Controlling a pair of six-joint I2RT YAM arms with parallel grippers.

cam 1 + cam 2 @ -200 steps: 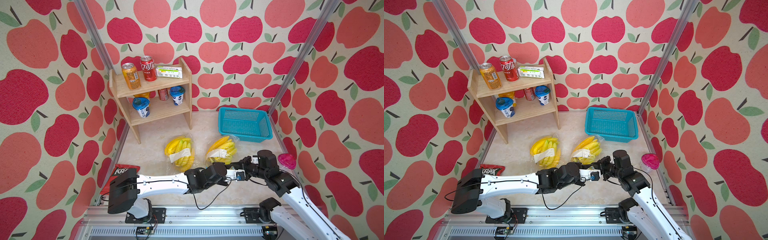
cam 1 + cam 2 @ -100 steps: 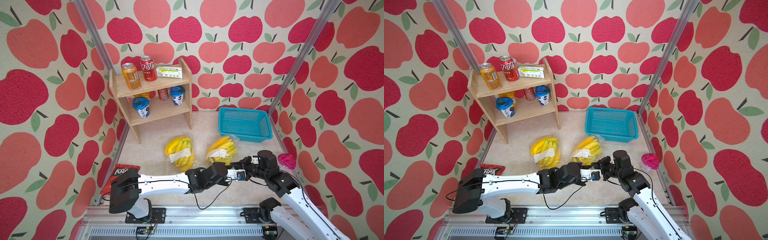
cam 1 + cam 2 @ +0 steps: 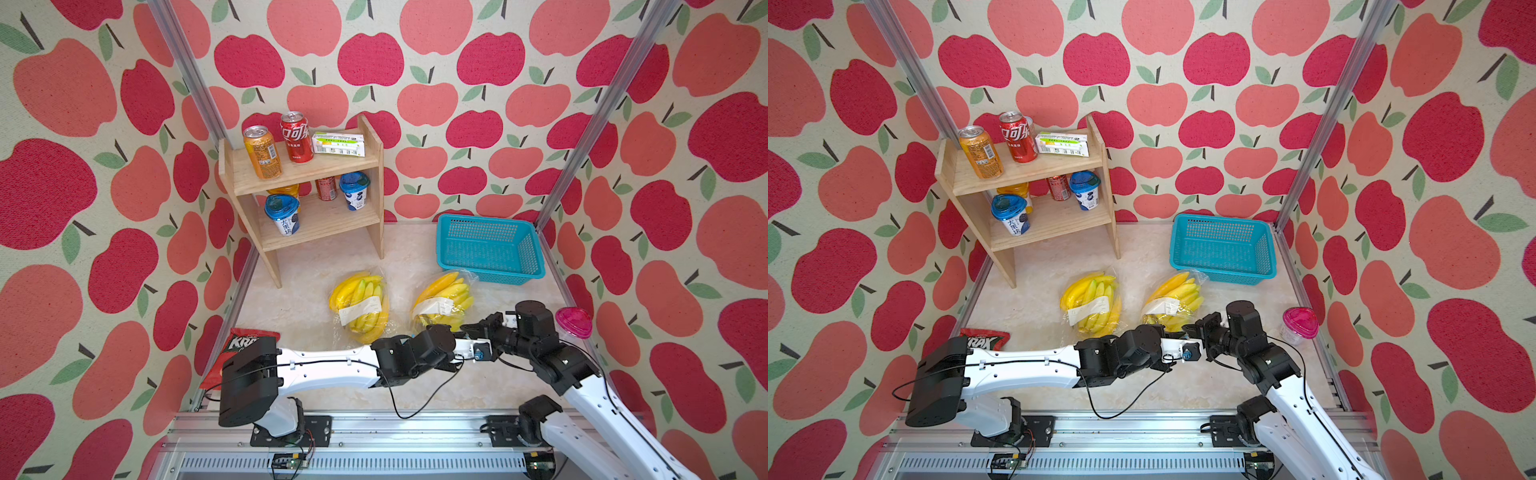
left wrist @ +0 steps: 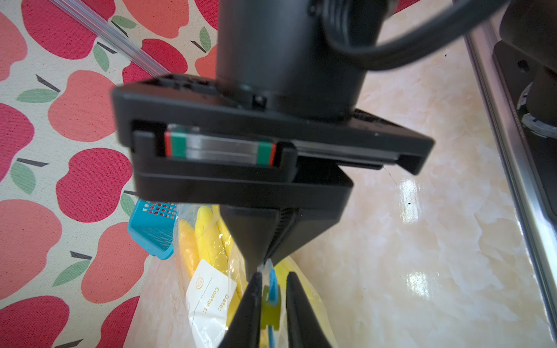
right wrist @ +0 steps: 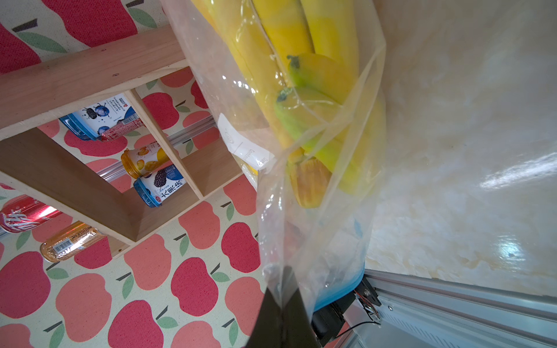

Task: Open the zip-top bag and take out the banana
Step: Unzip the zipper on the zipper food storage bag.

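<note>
The clear zip-top bag (image 3: 442,297) (image 3: 1173,301) lies on the floor with a bunch of yellow bananas (image 5: 301,75) inside, its near end lifted. My right gripper (image 5: 283,301) (image 3: 467,327) is shut on the plastic at the bag's corner, beside the blue zip strip (image 5: 340,296). In the left wrist view my left gripper (image 4: 273,275) straddles the green slider (image 4: 269,313) on that strip. Its jaws are nearly together, one finger against the slider, a thin gap showing at the other. Right in front of it is the right gripper's black body.
A second bagged banana bunch (image 3: 359,305) lies to the left. A teal basket (image 3: 490,272) stands at the back right, a wooden shelf (image 3: 307,166) with cans and cups at the back left. A red chips packet (image 3: 243,338) lies front left, a pink-lidded cup (image 3: 573,322) by the right wall.
The left gripper's jaws have narrowed round the slider. Both arms have stayed almost in place, and the bag has not visibly moved.
</note>
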